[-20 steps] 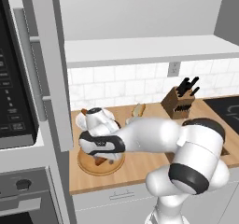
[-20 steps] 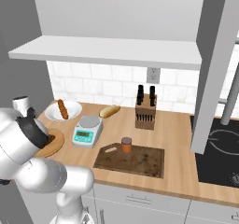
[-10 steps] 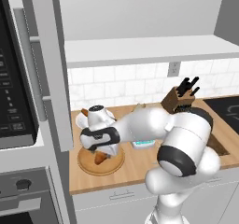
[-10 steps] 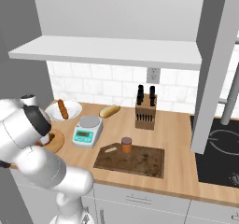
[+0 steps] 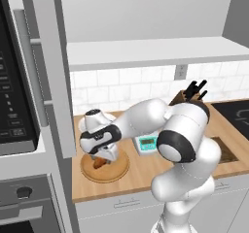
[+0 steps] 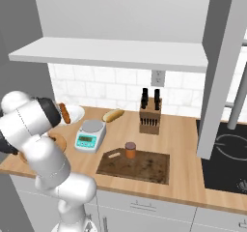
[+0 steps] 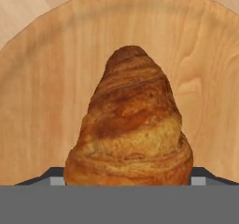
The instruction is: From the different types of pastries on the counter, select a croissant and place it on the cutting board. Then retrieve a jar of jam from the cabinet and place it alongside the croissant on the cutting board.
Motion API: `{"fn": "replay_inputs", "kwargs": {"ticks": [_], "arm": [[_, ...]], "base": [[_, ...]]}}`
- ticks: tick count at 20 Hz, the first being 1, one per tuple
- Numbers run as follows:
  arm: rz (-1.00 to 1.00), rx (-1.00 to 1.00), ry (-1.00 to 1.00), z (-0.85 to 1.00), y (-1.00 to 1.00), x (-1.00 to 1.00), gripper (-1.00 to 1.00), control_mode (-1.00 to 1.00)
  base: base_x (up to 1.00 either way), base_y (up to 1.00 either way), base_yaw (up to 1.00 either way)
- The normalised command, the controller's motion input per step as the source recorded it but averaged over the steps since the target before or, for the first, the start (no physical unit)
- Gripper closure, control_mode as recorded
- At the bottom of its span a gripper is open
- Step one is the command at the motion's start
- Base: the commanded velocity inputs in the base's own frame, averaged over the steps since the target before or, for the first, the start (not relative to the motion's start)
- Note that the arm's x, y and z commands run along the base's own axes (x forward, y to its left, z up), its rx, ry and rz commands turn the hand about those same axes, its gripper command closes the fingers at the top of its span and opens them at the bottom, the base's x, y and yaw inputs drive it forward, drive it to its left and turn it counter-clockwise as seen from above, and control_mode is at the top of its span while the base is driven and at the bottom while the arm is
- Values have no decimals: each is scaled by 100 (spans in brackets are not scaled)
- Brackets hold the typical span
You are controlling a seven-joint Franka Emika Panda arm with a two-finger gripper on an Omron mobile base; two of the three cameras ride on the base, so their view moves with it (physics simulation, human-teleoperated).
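i had the end effector [image 5: 103, 160] low over the round light-wood plate [image 5: 118, 171] at the left end of the worktop [image 6: 183, 140]. in the hand view the ridged golden-brown croissant [image 7: 130, 128] lay on that plate between the two dark fingertips [image 7: 52, 177], which stood apart at either side of it; i could not tell whether they pressed on it. the dark brown cutting board [image 6: 144, 166] lay well to the right, past the small white kitchen scale [image 6: 89, 135], with the reddish-brown jam jar [image 6: 130, 150] at its back edge.
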Motion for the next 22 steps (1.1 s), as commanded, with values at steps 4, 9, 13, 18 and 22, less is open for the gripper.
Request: {"fn": "replay_inputs", "kwargs": {"ticks": [4,9,13,18,22], "arm": [[0,5,6,3,0,-26,100,-100],[-4,6,8,45,-4,-54,100,-100],[-7,0,6,27,-17,-33,100,-100],[-12,0,0,0,-60,-18,100,-100],[-17,3,-1,8,-69,-23,100,-100]], "base": [[0,0,0],[0,0,0],[0,0,0],[0,0,0],[0,0,0]]}}
